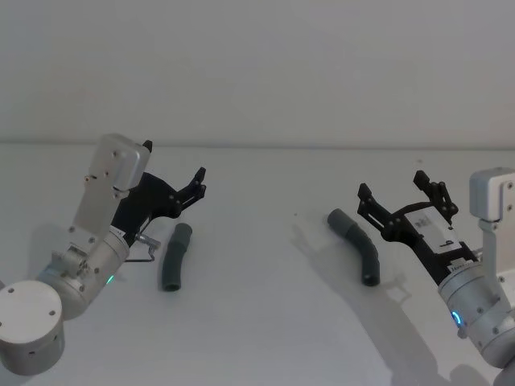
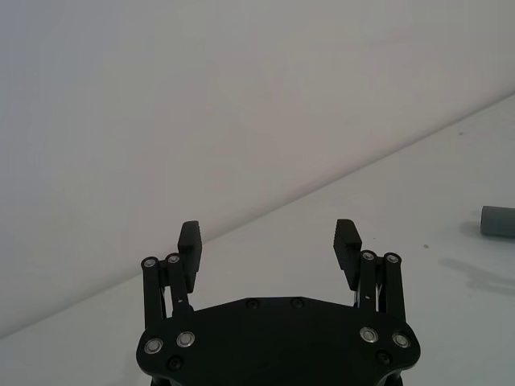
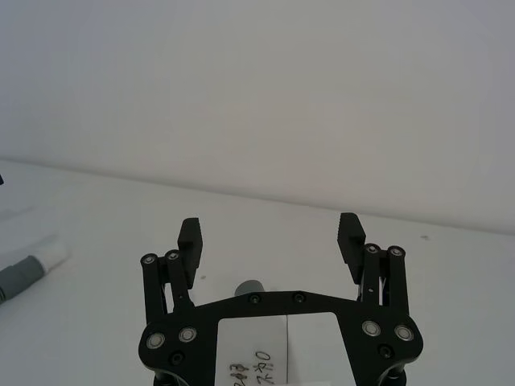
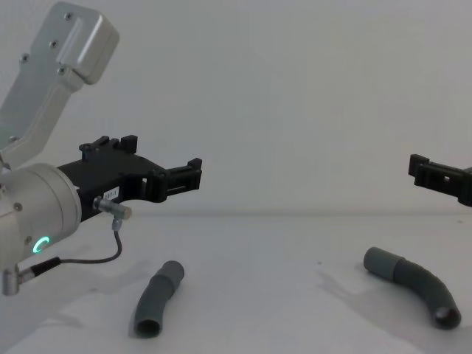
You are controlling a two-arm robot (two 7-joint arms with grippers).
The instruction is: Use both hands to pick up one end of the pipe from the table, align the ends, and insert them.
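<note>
Two dark grey bent pipe pieces lie apart on the white table (image 1: 257, 330). The left pipe piece (image 1: 175, 257) (image 4: 156, 299) rests just in front of my left gripper (image 1: 174, 161) (image 2: 269, 237) (image 4: 164, 158), which hovers above it, open and empty. In the right wrist view this piece (image 3: 20, 275) shows a grey cuff with a white tip (image 3: 53, 252). The right pipe piece (image 1: 359, 245) (image 4: 413, 284) lies below my right gripper (image 1: 391, 183) (image 3: 269, 229) (image 4: 426, 171), also open and empty. Its plain cuff (image 3: 250, 288) peeks out under that gripper's body. One cuff of the right piece (image 2: 499, 221) shows at the edge of the left wrist view.
A white wall (image 1: 257, 72) rises behind the table's far edge. Bare table surface separates the two pieces. A thin cable (image 4: 88, 258) loops off my left wrist.
</note>
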